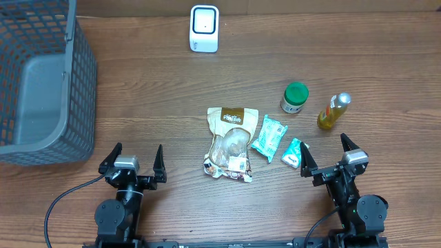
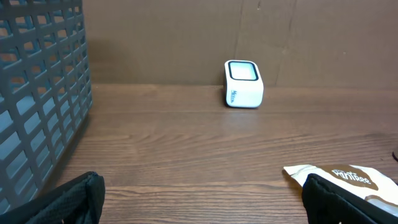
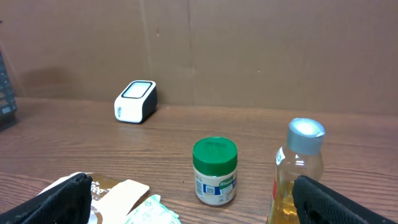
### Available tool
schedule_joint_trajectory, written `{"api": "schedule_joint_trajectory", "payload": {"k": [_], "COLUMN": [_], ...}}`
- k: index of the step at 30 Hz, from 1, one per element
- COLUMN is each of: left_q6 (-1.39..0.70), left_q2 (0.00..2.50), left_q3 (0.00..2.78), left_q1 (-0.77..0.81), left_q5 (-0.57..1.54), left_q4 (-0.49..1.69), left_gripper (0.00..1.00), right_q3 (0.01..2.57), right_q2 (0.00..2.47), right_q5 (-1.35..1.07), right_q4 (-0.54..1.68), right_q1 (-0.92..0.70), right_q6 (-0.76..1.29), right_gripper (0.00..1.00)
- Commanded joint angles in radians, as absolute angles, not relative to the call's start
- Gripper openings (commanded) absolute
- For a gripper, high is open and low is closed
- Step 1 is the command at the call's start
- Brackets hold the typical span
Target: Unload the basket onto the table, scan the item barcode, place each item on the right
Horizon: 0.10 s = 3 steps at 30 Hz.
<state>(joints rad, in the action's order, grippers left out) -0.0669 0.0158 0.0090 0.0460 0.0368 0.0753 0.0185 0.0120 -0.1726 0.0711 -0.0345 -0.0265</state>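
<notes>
Snack bag point(image 1: 230, 143) lay ahead of and between your arms, long axis pointing toward the scanner point(image 1: 204, 28), about as near one arm as the other. A teal packet point(image 1: 292, 153) sat just beside your right gripper point(image 1: 322, 143). That one and the left gripper point(image 1: 138, 149) sat well above the table, facing forward, jaws spread wide, holding nothing.

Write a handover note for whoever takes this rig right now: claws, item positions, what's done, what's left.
Left claw: open, empty, near edge.
Right claw: open, empty, near edge, beside the small teal packet.
Scanner at the far edge; basket on the left.
Mid-table: snack pouch, larger teal packet, green-lid jar, yellow bottle.
Done: nothing lifted.
Left: pick an item and show its barcode to the scanner.
</notes>
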Motion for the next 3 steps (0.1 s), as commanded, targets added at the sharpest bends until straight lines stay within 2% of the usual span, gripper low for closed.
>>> {"api": "schedule_joint_trajectory", "payload": {"k": [1, 3], "left_q6": [-0.045, -0.045], "left_q2": [0.004, 0.004], "left_q3": [0.005, 0.005], "left_q1": [0.053, 0.053], "left_q5": [0.026, 0.026], "left_q4": [0.077, 0.077], "left_gripper": [0.99, 1.00], "right_q3": [0.008, 0.008], "right_q2": [0.003, 0.003], "right_q5": [-0.170, -0.170], "right_q4": [0.066, 0.066], "right_q1": [-0.040, -0.040], "right_q6": [-0.031, -0.031], "right_gripper": [1.00, 1.00]}}
